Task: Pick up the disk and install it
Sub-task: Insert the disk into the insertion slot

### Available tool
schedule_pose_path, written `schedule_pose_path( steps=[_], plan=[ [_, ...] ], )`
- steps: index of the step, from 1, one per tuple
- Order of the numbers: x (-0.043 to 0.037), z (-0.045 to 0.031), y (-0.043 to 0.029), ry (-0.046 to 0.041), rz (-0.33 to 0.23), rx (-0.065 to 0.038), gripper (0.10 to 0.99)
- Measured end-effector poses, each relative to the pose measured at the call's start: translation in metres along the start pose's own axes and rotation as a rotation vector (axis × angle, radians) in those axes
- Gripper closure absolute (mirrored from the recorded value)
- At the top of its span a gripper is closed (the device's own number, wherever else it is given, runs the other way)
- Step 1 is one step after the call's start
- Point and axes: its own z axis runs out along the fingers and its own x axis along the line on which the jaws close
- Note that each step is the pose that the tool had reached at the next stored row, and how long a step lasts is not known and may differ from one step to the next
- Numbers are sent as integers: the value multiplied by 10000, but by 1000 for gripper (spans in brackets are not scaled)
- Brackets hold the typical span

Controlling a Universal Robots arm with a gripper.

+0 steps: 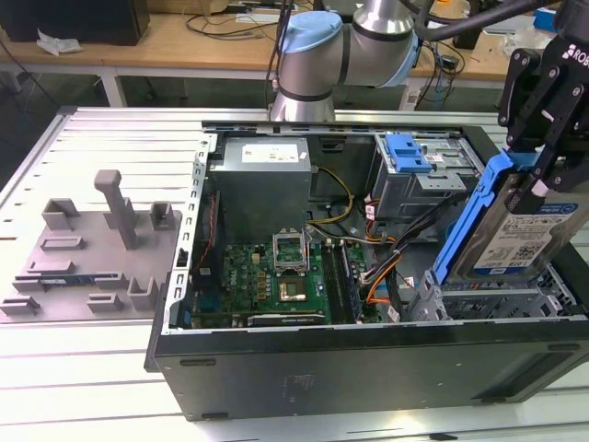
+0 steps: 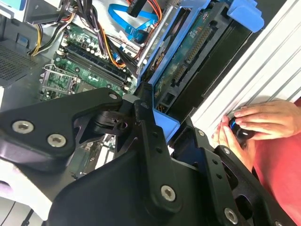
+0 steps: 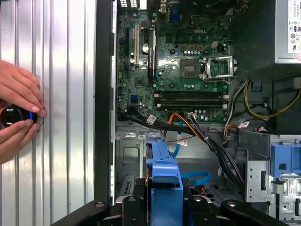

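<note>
Tool point(image 1: 532, 173): black two-finger unit at the arm's end, closed on the disk point(image 1: 520, 235), its fingers point(image 2: 141, 110) clamped on one end of the blue bracket point(image 3: 164, 181) that frames the drive. Position of the disk: held clear of the desk point(image 1: 92, 138), standing steeply tilted with its lower end over the grey drive cage point(image 1: 502, 299) at the exterior view's right of the open computer case point(image 1: 368, 368); whether that end touches the cage cannot be told. Progress: pick-up judged complete; installation not yet done, as the disk sits proud of the cage and is not seated flat in any bay. Appearance of the disk: flat silver metal body, white-and-blue label on the face seen in the exterior view, green circuit board and connector row on the underside in the second wrist view. Also present: motherboard point(image 1: 276, 267) inside the case; a person's hand point(image 3: 19, 113) resting on a small black knob on the desk beside the case.
</note>
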Motion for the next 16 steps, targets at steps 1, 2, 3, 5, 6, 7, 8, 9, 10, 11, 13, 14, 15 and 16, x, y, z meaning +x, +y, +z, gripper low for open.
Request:
schedule_pose_path(
  steps=[1, 2, 3, 5, 6, 7, 8, 9, 10, 11, 13, 14, 15, 16],
  plan=[
    [1, 7, -1, 0, 0, 0, 718],
    [2, 19, -1, 1, 0, 0, 718],
    [3, 28, -2, 1, 0, -1, 718],
    [7, 57, -4, 0, 0, 0, 718],
    [8, 69, -4, 1, 0, -1, 718],
    [9, 80, -5, 0, 0, -1, 718],
    [10, 96, -5, 1, 0, -1, 718],
    [10, 107, -5, 0, 0, -1, 718],
    [11, 117, -6, 0, 0, -1, 718],
    [12, 128, -6, 0, 0, -1, 718],
    [13, 155, -7, 0, 0, 0, 718],
    [13, 164, -7, 0, 0, -1, 718],
    [14, 176, -7, 0, 0, 0, 718],
    [15, 187, -7, 1, 0, -1, 718]
  ],
)
